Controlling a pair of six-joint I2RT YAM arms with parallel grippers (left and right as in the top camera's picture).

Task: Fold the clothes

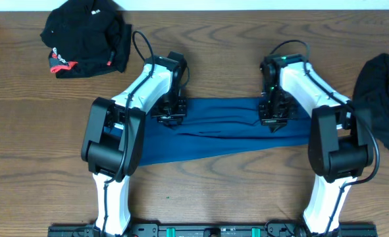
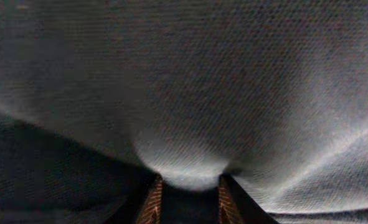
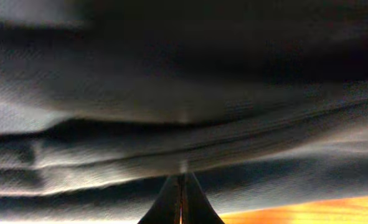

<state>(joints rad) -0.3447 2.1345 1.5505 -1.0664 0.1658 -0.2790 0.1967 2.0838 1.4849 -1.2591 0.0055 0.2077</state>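
Tabletop (image 1: 214,52): teal shirt (image 1: 227,135) under both claws (image 1: 171,122) (image 1: 273,124)

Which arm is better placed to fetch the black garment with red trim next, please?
Probably left: the left gripper is nearer the black garment; the right gripper is across the teal shirt.

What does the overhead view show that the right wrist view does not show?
Only overhead: the black garment with red-and-white trim at the far left of the table, and the dark garment at the right edge. Only right wrist: the right claw close up, shut, against layered folds of cloth. Both: the teal shirt and the wooden table.
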